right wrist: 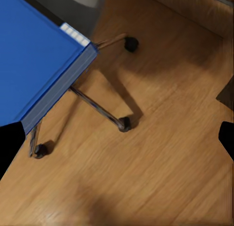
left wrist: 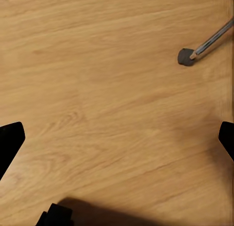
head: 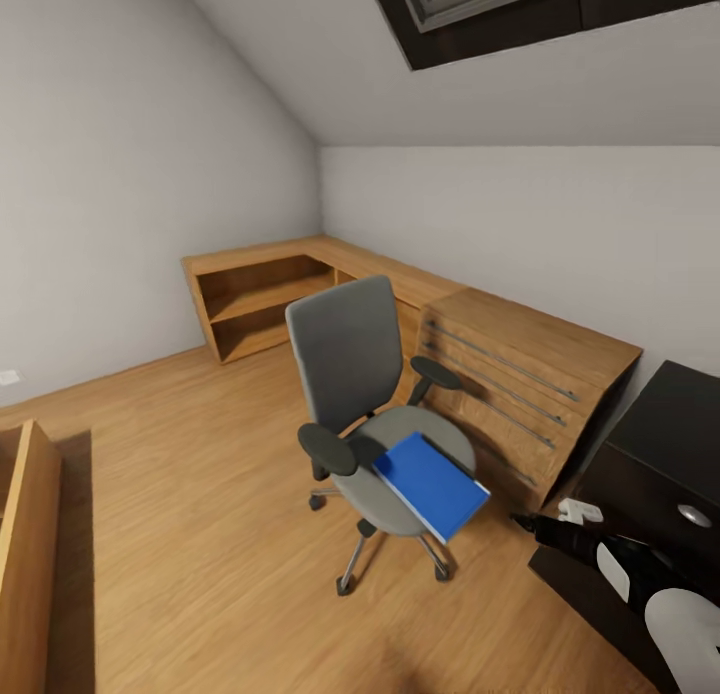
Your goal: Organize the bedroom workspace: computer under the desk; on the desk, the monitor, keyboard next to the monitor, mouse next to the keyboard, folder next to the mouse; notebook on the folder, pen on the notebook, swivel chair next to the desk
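Observation:
The grey swivel chair (head: 350, 359) stands mid-room on the wooden floor, its seat turned toward me. The blue folder (head: 432, 484) lies flat on the seat and overhangs its front edge. In the right wrist view the folder (right wrist: 34, 55) is close, above the chair's chrome legs (right wrist: 97, 109). My right gripper (right wrist: 117, 140) is open and empty, hanging over the floor just beside the folder's corner. My left gripper (left wrist: 117, 140) is open too, over bare floor near one chair castor (left wrist: 186, 56). A black corner of the desk (head: 670, 424) shows at the right edge.
Low wooden shelving (head: 260, 294) runs along the back corner into a wooden drawer chest (head: 520, 384) right behind the chair. Another wooden unit (head: 25, 544) stands at the left edge. My right arm (head: 620, 564) reaches in between the desk and the chair.

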Tool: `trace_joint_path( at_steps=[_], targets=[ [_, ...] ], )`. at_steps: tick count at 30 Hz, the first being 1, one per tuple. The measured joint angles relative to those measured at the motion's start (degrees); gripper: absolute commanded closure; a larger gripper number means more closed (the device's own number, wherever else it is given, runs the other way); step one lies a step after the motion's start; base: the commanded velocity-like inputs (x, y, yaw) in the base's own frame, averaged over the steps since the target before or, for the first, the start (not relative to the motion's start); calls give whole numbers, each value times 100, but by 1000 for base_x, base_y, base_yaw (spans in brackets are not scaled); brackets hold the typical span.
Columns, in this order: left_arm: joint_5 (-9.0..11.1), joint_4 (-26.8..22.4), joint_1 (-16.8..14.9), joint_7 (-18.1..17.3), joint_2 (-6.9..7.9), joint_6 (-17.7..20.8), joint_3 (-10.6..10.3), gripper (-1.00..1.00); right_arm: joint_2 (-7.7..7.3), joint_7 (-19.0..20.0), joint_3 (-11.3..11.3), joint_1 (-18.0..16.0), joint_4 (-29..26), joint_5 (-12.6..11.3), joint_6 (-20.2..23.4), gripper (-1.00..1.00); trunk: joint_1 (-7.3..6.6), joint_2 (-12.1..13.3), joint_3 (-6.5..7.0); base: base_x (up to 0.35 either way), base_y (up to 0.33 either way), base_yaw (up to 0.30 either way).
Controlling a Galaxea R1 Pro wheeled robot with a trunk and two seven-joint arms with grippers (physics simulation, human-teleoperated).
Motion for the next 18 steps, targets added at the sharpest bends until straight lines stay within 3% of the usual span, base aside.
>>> trace_joint_path(
  at_steps=[13, 18],
  targets=[
    [7, 1, 1, 5, 0, 3, 1, -100, 40, 7, 4, -2, 30, -369, -16, -100, 0, 0, 0, 0, 3, -58],
    [7, -2, 2, 4, -1, -1, 4, -100, 131, 1, 7, -1, 39, -398, -43, -100, 0, 0, 0, 0, 242, -2]
  ],
)
